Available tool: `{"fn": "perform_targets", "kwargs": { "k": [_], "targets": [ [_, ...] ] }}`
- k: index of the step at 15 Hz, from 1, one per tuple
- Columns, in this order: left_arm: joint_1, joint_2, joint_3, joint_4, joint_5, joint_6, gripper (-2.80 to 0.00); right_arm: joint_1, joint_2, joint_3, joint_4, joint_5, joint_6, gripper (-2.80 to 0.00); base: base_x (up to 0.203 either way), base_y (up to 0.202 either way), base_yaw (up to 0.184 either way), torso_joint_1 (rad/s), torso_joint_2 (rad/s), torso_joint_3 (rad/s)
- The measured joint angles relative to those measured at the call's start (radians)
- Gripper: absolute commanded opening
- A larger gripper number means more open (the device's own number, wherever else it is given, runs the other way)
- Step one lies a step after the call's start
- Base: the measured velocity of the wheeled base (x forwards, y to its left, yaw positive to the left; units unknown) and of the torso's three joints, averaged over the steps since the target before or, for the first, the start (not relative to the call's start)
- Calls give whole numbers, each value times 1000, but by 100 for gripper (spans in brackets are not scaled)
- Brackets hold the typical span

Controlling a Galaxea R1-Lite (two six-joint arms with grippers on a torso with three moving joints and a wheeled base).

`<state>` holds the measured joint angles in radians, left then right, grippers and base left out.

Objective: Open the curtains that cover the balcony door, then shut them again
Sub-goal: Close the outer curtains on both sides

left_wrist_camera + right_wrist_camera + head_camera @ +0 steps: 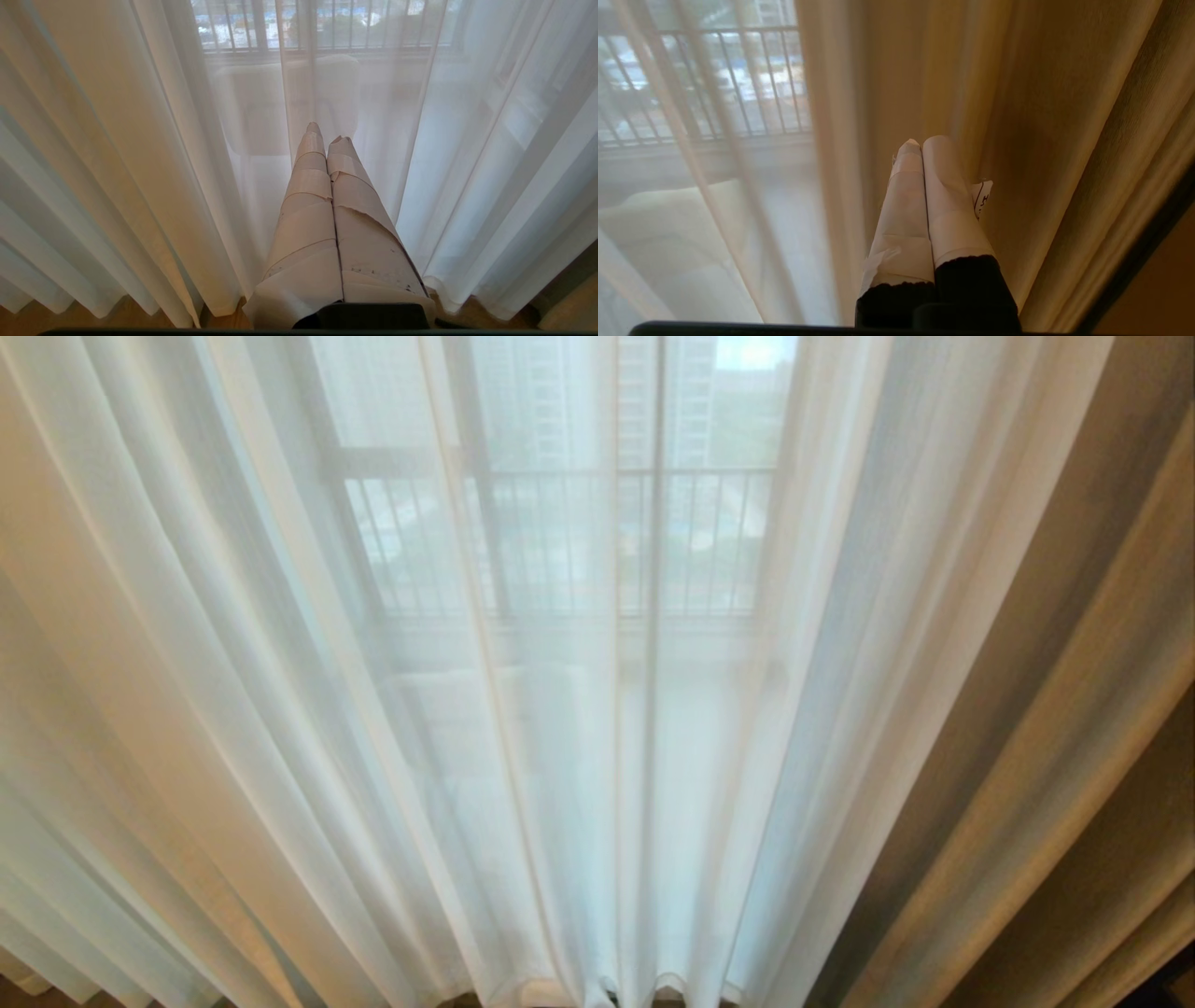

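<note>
Right gripper (920, 142) pinched closed before beige curtains (1041, 116); left gripper (327, 133) closed, facing sheers (467, 140).

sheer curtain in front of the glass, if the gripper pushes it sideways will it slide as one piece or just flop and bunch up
The sheer curtain probably flops and bunches: it hangs in loose soft folds. It looks very light, since the railing shows through it. The shut right gripper may slip along it, having nothing pinched.

One sheer curtain (523, 756), one beige drape (1046, 728), two grippers
</note>
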<state>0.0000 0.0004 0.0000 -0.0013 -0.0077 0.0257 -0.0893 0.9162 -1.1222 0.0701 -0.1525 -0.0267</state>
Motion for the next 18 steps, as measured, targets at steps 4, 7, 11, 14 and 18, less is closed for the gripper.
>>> {"fn": "perform_targets", "kwargs": {
  "k": [4,7,11,14,18],
  "targets": [
    [0,0,0,0,0,0,-280,-63,78,-24,1,1,16,0,0,0,0,0,0,0],
    [0,0,0,0,0,0,-280,-104,108,-22,-1,-2,27,0,0,0,0,0,0,0],
    [0,0,0,0,0,0,-280,-144,131,-13,-9,-2,35,0,0,0,0,0,0,0],
    [0,0,0,0,0,0,-280,-164,132,7,-31,-2,37,0,0,0,0,0,0,0],
    [0,0,0,0,0,0,-280,-168,103,177,-251,0,36,0,0,0,0,0,0,0]
  ]
}}
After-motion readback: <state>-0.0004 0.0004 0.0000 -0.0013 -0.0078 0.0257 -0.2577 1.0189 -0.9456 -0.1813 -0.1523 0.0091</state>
